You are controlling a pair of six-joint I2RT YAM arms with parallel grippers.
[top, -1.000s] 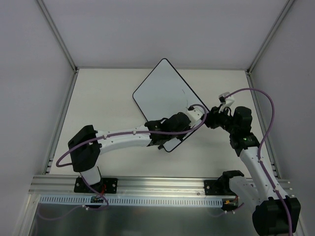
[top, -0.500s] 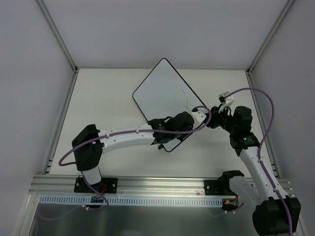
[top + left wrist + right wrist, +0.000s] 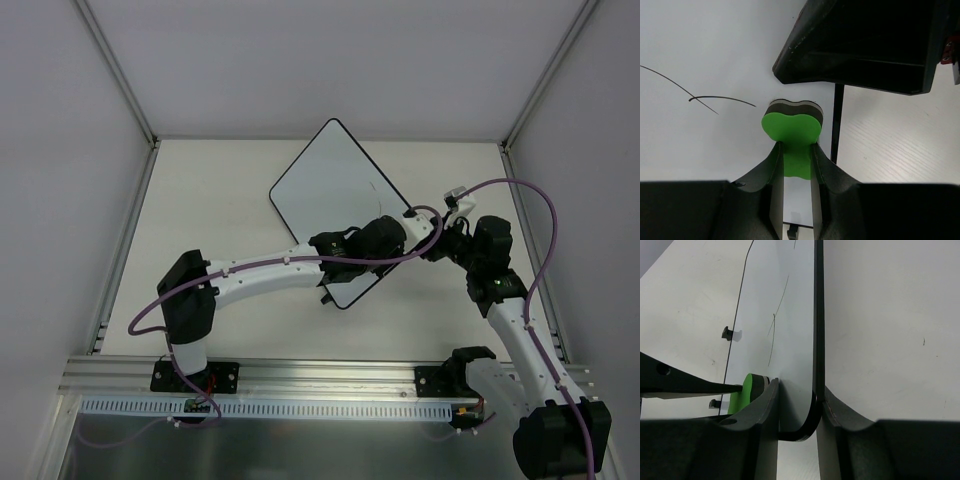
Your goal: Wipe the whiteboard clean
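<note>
The whiteboard lies tilted on the table, white with a thin black frame. Thin black pen lines remain on it, also seen as the pen lines in the right wrist view. My left gripper is shut on a green eraser with a dark felt side, pressed to the board near its right corner. My right gripper is shut on the whiteboard's rounded corner, one finger on each side of the frame. In the top view the left gripper and right gripper nearly meet; the eraser is hidden there.
The right gripper's black body hangs just above the eraser in the left wrist view. Small black feet stick out from the board's left edge. White walls with metal rails bound the pale table on three sides.
My left arm has slid to the right along the board with the eraser, ending close to the corner that the right gripper holds. The right arm and the board have stayed put.
</note>
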